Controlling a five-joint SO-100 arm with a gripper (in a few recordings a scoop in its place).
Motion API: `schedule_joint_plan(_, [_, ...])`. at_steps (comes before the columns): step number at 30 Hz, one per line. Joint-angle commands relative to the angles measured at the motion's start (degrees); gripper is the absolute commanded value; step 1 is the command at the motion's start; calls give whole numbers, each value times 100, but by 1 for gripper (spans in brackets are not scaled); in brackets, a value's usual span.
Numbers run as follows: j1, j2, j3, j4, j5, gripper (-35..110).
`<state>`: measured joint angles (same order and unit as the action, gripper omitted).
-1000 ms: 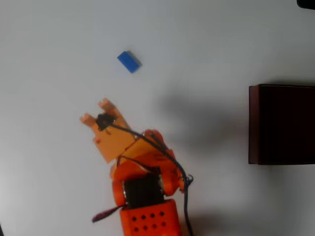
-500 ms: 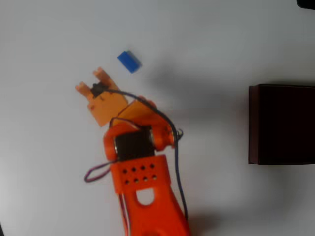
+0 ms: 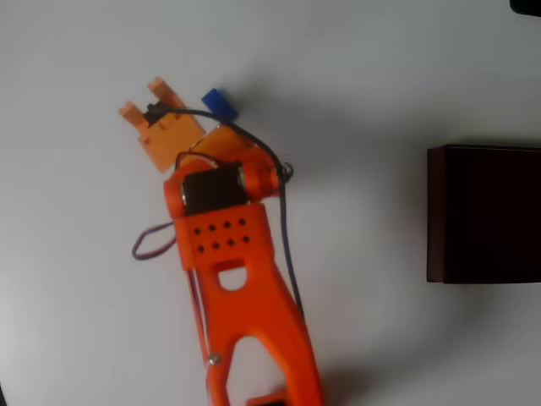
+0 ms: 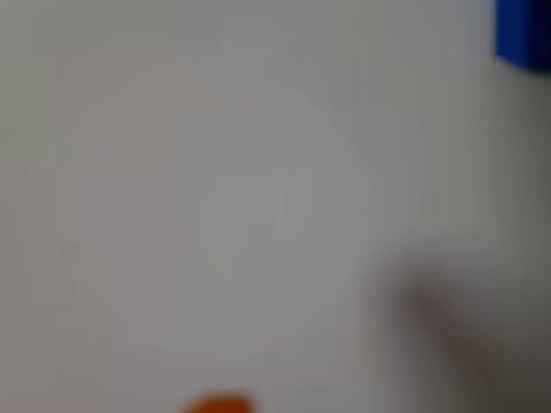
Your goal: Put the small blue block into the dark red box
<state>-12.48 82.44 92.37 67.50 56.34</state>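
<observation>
The small blue block lies on the white table, just right of the orange gripper, whose fingers stand apart and empty. The wrist view catches the block blurred at its upper right corner. The dark red box sits well apart at the right edge.

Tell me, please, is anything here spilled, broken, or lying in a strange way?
Nothing looks spilled or broken. The small bright blue rectangular block lies turned at an angle on the white table, beside the orange two-finger gripper, not between its fingers. The large dark red box stands straight, far to the right.
</observation>
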Motion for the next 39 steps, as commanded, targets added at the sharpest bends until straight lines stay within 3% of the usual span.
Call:
schedule_joint_plan(1, [-105,-308,-791,167,-18,21])
schedule_joint_plan(30, [141,-3472,-5449,2232,-378,20])
schedule_joint_plan(39, [308,-3894,-5810,2320,-387,20])
